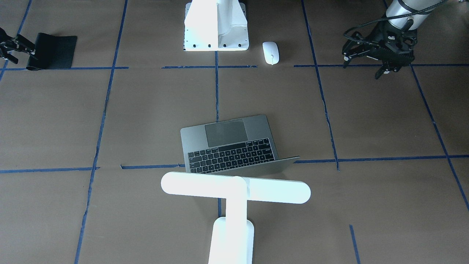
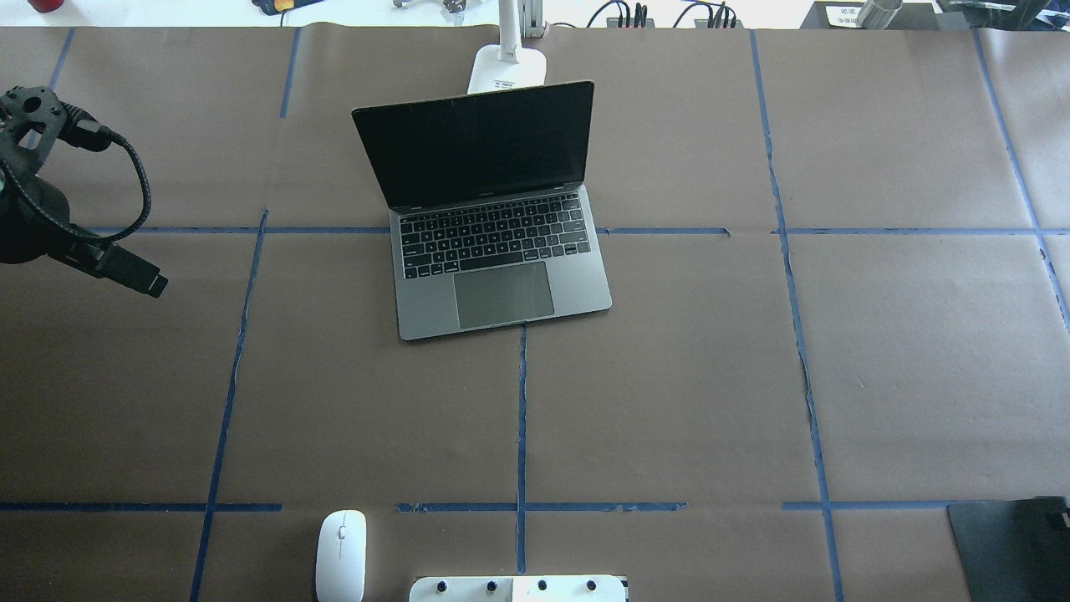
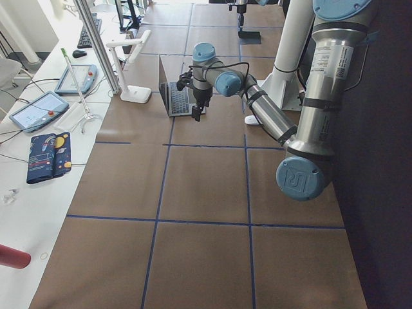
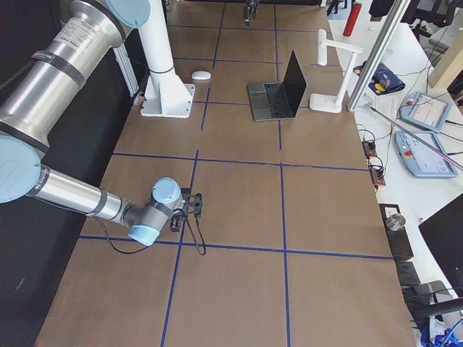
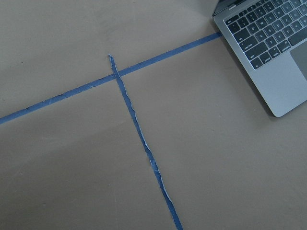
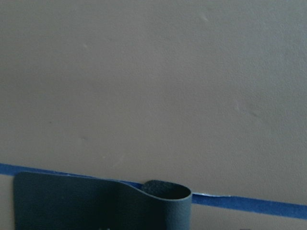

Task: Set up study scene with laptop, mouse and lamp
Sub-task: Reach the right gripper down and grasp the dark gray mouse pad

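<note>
Three items: laptop [image 1: 231, 143] open at mid-surface; lamp [image 1: 234, 190] just behind its lid; mouse [image 1: 270, 52] beside the white base block [image 1: 216, 29].
Mouse handling: probably light, smooth and slippery. Pinch low across the narrow sides.
Left gripper [image 1: 362, 68]: fingers spread, empty, well apart from the mouse.
Right gripper [image 1: 32, 52]: appears pinched on the curled edge of the black mat [image 1: 55, 51].
Mat: soft, will likely flop.

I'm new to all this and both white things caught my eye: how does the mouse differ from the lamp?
The mouse is a small oval; the lamp is a much larger T-shaped bar on a stem. The mouse lies flat, the lamp stands upright. The mouse sits by the robot's white base mount, the lamp behind the open laptop. Both are plain white.
</note>
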Robot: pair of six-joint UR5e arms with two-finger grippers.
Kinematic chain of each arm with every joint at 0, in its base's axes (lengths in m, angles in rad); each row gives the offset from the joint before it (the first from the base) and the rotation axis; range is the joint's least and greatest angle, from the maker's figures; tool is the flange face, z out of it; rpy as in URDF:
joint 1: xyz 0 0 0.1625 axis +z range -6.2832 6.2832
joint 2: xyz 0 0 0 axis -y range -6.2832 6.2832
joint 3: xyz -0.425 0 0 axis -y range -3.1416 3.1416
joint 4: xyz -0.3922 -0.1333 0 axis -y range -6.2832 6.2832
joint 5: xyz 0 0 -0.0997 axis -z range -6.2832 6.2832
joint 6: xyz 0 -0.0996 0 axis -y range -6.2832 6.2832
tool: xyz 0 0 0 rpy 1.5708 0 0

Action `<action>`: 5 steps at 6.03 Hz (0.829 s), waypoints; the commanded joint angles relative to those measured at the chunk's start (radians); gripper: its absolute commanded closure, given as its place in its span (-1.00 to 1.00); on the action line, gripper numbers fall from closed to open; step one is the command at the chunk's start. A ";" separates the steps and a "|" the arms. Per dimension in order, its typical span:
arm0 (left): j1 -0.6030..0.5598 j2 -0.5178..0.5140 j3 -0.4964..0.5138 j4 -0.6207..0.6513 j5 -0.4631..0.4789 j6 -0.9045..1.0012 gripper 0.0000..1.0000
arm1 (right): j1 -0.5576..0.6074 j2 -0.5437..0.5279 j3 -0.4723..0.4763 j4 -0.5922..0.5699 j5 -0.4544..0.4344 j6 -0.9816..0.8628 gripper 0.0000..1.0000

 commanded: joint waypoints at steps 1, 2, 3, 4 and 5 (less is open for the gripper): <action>0.001 0.001 -0.012 0.005 0.000 0.000 -1.00 | -0.066 0.005 -0.023 0.008 -0.049 0.000 -0.01; 0.001 0.003 -0.020 0.007 0.000 0.000 -1.00 | -0.066 -0.003 -0.021 0.066 -0.038 -0.002 0.56; 0.001 0.022 -0.038 0.007 0.000 0.000 -1.00 | -0.066 -0.012 -0.021 0.090 -0.037 -0.003 0.93; 0.001 0.024 -0.037 0.007 0.000 0.000 -1.00 | -0.068 -0.012 -0.020 0.095 -0.037 -0.003 1.00; 0.001 0.026 -0.037 0.007 0.002 0.000 -1.00 | -0.066 -0.012 -0.020 0.117 -0.035 -0.002 1.00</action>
